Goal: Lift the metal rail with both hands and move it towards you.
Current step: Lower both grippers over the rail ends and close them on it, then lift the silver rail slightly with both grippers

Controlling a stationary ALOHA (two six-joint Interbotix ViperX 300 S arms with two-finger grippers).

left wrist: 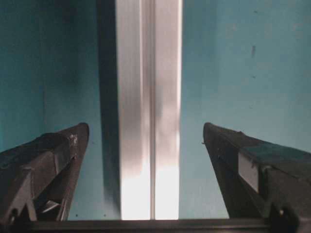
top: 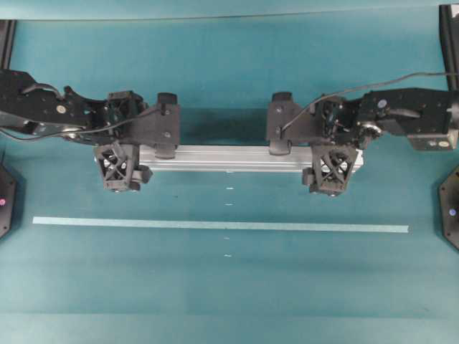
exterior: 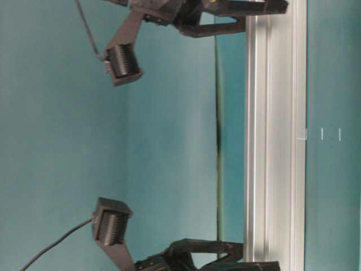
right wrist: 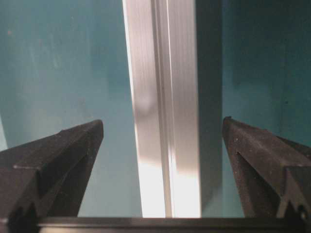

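The metal rail (top: 229,158) lies flat on the teal table, running left to right; it is a silver grooved bar. My left gripper (top: 120,150) straddles it near its left end. In the left wrist view the left gripper (left wrist: 146,130) is open, with the rail (left wrist: 148,73) centred between the fingers and a teal gap on each side. My right gripper (top: 331,149) straddles the rail near its right end. The right wrist view shows the right gripper (right wrist: 163,122) open too, with the rail (right wrist: 163,63) between the fingers and untouched. From table level the rail (exterior: 276,135) rests on the surface.
A thin pale tape strip (top: 215,225) runs parallel to the rail, nearer the front edge. Small white marks (top: 228,189) lie between the two. Black equipment stands at the left edge (top: 6,195) and the right edge (top: 450,208) of the table.
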